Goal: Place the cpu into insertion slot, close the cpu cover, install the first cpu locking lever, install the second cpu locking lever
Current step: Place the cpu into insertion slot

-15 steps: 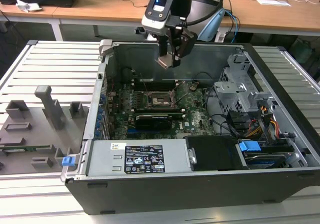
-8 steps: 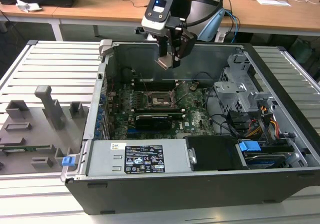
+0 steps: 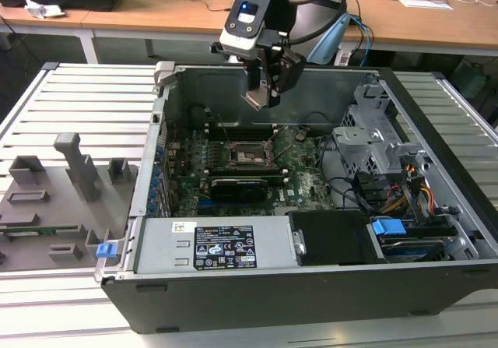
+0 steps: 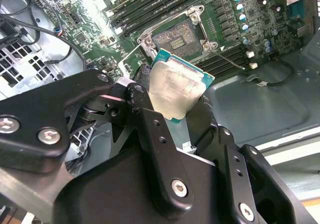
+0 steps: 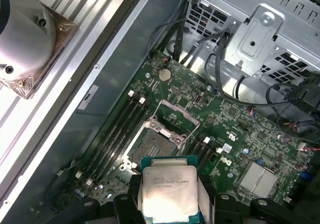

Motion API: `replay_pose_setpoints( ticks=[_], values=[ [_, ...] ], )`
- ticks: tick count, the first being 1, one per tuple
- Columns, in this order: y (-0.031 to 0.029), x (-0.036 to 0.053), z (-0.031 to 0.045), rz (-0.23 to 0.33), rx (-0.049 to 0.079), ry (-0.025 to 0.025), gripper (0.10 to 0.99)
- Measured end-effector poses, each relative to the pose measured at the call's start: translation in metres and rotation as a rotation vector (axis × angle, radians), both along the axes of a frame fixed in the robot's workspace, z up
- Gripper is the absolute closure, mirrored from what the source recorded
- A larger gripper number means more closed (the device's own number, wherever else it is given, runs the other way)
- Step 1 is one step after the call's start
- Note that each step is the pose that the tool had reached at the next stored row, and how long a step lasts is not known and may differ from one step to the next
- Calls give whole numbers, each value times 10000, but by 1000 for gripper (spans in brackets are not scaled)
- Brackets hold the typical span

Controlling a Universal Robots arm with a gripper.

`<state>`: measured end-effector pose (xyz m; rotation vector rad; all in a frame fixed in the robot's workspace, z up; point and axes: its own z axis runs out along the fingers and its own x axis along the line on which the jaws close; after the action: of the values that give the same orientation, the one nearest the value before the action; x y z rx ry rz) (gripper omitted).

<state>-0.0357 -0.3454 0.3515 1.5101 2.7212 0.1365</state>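
Placement is unfinished: the gripper (image 3: 263, 97), clamped on the cpu (image 5: 169, 191), hangs over the bare socket (image 5: 160, 146), its cover (image 5: 181, 113) raised, so closing and locking remain undone.

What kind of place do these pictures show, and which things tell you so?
Probably a robotics lab or workshop: an open computer case lies on a slatted metal table, wooden desks with cables stand behind, and the gripper holds the cpu.
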Motion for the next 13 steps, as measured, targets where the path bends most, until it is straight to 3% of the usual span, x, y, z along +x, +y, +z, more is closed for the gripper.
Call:
replay_pose_setpoints(
  ticks=[13],
  values=[
    [0,0,-29,-42,-1,1,557]
  ],
)
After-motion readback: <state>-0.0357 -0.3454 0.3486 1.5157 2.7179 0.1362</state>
